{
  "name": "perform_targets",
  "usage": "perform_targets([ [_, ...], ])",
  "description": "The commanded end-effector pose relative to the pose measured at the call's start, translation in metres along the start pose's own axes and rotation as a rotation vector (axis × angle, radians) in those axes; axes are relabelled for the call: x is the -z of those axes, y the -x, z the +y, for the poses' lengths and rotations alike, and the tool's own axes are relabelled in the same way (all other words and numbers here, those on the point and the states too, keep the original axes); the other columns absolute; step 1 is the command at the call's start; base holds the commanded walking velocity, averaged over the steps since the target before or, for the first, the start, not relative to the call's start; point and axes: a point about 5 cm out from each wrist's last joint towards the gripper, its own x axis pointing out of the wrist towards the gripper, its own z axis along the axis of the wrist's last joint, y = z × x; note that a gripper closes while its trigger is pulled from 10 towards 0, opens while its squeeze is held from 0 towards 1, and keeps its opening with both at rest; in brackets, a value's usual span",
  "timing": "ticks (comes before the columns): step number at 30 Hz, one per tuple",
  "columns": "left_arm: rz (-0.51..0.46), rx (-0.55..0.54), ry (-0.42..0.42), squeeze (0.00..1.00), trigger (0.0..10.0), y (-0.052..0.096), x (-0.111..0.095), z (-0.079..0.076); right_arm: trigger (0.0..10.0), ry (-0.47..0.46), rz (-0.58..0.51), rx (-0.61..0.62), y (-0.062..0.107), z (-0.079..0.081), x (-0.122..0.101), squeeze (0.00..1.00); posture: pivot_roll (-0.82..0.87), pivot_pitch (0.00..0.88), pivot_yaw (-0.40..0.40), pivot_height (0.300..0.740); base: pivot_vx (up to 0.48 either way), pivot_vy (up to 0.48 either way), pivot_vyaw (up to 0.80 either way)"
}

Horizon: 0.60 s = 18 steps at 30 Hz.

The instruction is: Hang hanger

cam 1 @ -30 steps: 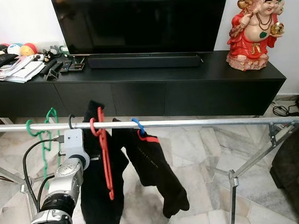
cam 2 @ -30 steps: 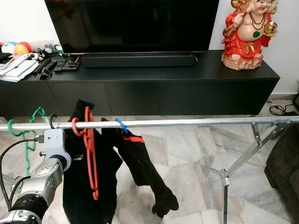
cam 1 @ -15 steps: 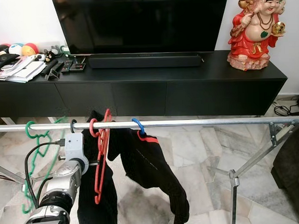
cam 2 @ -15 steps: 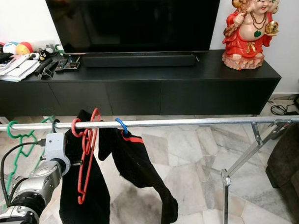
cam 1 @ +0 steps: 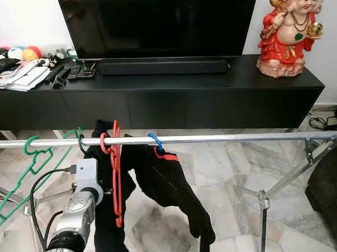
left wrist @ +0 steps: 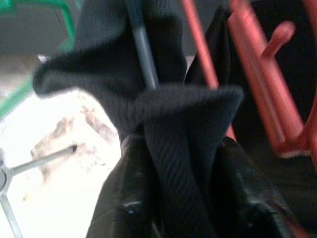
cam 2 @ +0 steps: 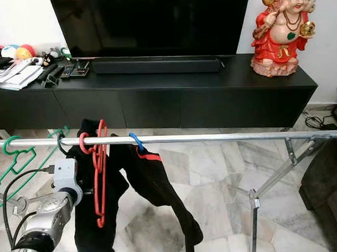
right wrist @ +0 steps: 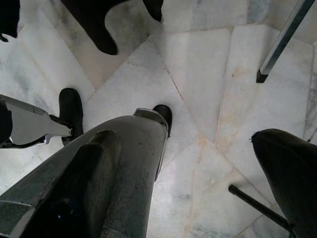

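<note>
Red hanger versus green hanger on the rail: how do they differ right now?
The red hanger hangs straight down among the black garments, edge-on to the camera; the green hanger hangs bare at the rail's left end, swung out at a slant. Both are hooked on the metal rail.

Left arm: raised forward and up, wrist level just below shoulder reach. Left gripper point(left wrist: 181, 198): 2 black fingers point(left wrist: 131, 193) closed on dark fabric. Right gripper point(right wrist: 198, 163): hanging down, 2 fingers spread apart.
</note>
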Motion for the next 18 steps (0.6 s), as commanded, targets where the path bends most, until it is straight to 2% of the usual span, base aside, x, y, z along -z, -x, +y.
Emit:
perform_targets([
  [1, -0.023, 0.003, -0.033, 1.00, 10.0, 0.003, -0.003, 0.002, 10.0, -0.008, 0.031, 0.004, 0.002, -0.002, 0.010, 0.00, -0.05, 0.107, -0.002, 0.740, 0.000, 0.000, 0.00],
  [4, -0.042, -0.002, -0.040, 1.00, 10.0, 0.007, -0.003, 0.005, 10.0, -0.006, 0.033, 0.003, 0.002, -0.002, 0.011, 0.00, -0.05, 0.111, 0.000, 0.740, 0.000, 0.000, 0.00],
  [6, -0.078, -0.020, -0.048, 1.00, 10.0, 0.020, -0.004, 0.011, 10.0, -0.006, 0.037, 0.003, 0.002, -0.002, 0.012, 0.00, -0.05, 0.117, 0.000, 0.740, 0.000, 0.000, 0.00],
  [7, -0.078, -0.020, -0.048, 1.00, 10.0, 0.020, -0.004, 0.011, 10.0, -0.006, 0.037, 0.003, 0.002, -0.002, 0.012, 0.00, -0.05, 0.117, 0.000, 0.740, 0.000, 0.000, 0.00],
  [9, -0.094, -0.026, -0.047, 1.00, 10.0, 0.033, -0.003, 0.012, 10.0, -0.004, 0.039, 0.003, 0.003, -0.003, 0.013, 0.00, -0.04, 0.122, 0.000, 0.740, 0.000, 0.000, 0.00],
  [10, -0.094, -0.026, -0.047, 1.00, 10.0, 0.033, -0.003, 0.012, 10.0, -0.004, 0.039, 0.003, 0.003, -0.003, 0.013, 0.00, -0.04, 0.122, 0.000, 0.740, 0.000, 0.000, 0.00],
  [12, -0.131, -0.017, -0.049, 1.00, 10.0, 0.047, -0.003, 0.005, 10.0, -0.001, 0.041, 0.002, 0.003, -0.002, 0.013, 0.00, -0.03, 0.125, 0.001, 0.740, 0.000, 0.000, 0.00],
  [14, -0.146, -0.016, -0.049, 1.00, 10.0, 0.050, -0.004, 0.004, 10.0, 0.000, 0.041, 0.002, 0.003, -0.002, 0.013, 0.00, -0.03, 0.125, 0.001, 0.740, 0.000, 0.000, 0.00],
  [16, -0.205, -0.026, -0.076, 1.00, 10.0, 0.061, -0.005, -0.003, 10.0, 0.002, 0.040, 0.001, 0.002, -0.001, 0.013, 0.00, -0.03, 0.126, 0.002, 0.740, 0.000, 0.000, 0.00],
  [18, -0.215, -0.034, -0.077, 1.00, 10.0, 0.067, -0.004, -0.007, 10.0, 0.002, 0.040, 0.001, 0.002, -0.001, 0.013, 0.00, -0.03, 0.126, 0.002, 0.740, 0.000, 0.000, 0.00],
])
